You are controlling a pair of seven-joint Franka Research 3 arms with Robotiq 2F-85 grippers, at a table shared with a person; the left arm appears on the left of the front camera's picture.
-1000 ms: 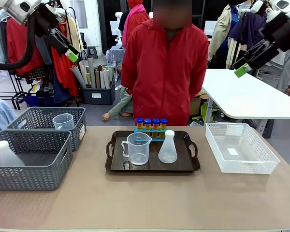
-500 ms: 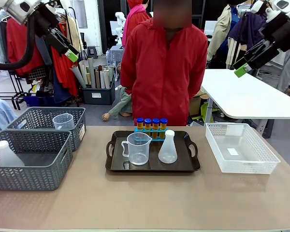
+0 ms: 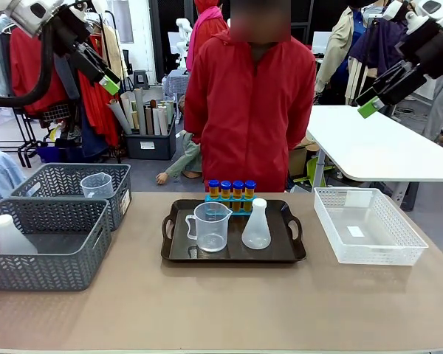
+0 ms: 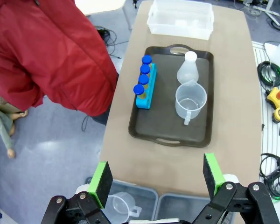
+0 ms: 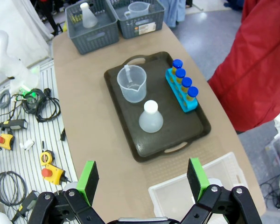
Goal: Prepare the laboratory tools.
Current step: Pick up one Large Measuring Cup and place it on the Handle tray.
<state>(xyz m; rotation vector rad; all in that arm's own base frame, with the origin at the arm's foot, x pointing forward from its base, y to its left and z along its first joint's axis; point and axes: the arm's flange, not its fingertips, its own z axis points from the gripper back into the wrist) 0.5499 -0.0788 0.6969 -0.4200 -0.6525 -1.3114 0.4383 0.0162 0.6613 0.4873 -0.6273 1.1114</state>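
Nothing has moved: left pincer [image 4: 156, 179] and right pincer [image 5: 142, 179] hang wide open, empty.

No readable text, white label on the end wall of the far grey mesh basket [image 3: 123, 200] too small to read, white label on the dark bin [image 3: 148, 145] behind that basket likewise unreadable, measuring beaker [image 3: 210, 226] graduations not legible

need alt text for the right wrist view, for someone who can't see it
Seen from high above, a dark brown tray on a tan table holds a clear measuring beaker, a white conical flask and four blue-capped tubes in a blue rack. The right end effector hangs open over the table's near edge, above a white basket; two grey baskets sit at the far end.
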